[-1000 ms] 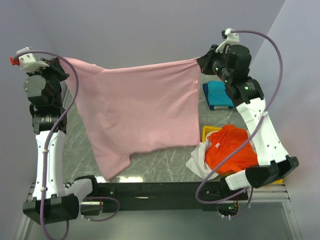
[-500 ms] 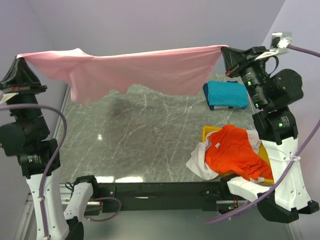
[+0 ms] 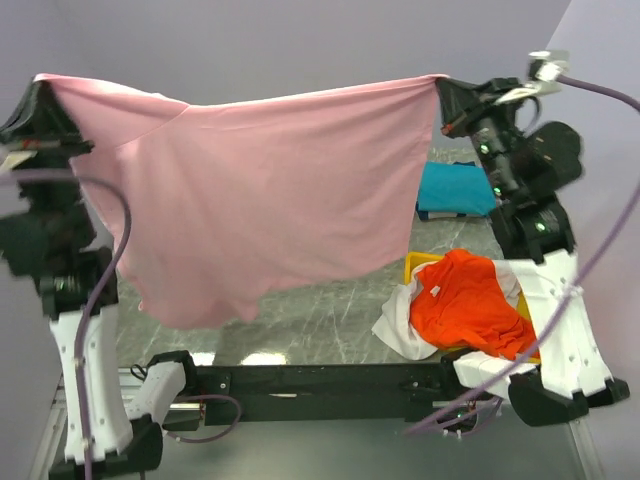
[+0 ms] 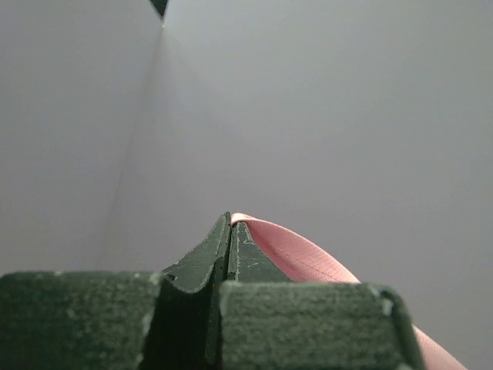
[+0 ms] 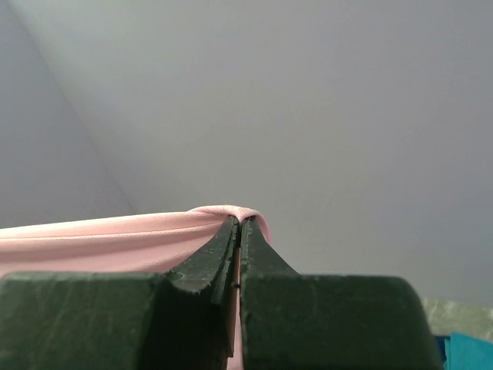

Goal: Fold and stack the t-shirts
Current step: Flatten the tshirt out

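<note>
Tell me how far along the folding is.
Done: teal-blue shirt looks folded, far right. In hand: left fingers and right fingers pinch the pink shirt, spread in the air. Left: orange-red shirt and white shirt lie crumpled on the yellow tray.

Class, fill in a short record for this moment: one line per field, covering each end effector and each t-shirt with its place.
left end effector: shut on one upper corner of the pink t-shirt
right end effector: shut on the opposite upper corner
pink t-shirt: spread in the air between both arms, hanging over the table
teal t-shirt: folded, on the table, far right
orange-red t-shirt: crumpled on the white t-shirt, over the yellow tray
</note>
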You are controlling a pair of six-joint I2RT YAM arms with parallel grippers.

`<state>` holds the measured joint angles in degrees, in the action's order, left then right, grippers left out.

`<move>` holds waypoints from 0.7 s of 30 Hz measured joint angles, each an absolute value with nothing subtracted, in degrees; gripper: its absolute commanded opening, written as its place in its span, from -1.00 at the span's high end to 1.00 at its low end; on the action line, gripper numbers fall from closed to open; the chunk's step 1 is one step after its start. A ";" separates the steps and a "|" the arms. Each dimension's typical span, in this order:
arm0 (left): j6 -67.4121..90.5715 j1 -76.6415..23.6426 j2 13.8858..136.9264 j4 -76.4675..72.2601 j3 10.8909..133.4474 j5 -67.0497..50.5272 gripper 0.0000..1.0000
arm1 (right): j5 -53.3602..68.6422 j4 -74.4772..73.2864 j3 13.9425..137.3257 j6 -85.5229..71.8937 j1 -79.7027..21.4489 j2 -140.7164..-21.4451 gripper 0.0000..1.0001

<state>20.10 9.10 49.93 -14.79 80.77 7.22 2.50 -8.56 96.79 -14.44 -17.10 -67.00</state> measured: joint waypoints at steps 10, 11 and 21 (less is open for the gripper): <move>21.45 8.64 83.29 -16.60 69.36 3.18 -0.72 | 2.28 -0.62 93.86 -15.42 -13.58 -99.53 0.57; 22.13 8.54 87.02 -15.31 69.34 3.01 -0.84 | 2.59 -1.56 95.64 -15.70 -13.30 -104.71 0.28; 26.35 5.74 97.17 -1.58 74.96 2.55 -0.99 | 7.03 -15.88 107.44 -18.68 -10.41 -127.61 -0.69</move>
<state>26.35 5.74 97.17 -1.58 74.96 2.55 7.03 -15.88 107.44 -18.68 -10.41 -127.61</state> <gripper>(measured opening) 0.994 0.838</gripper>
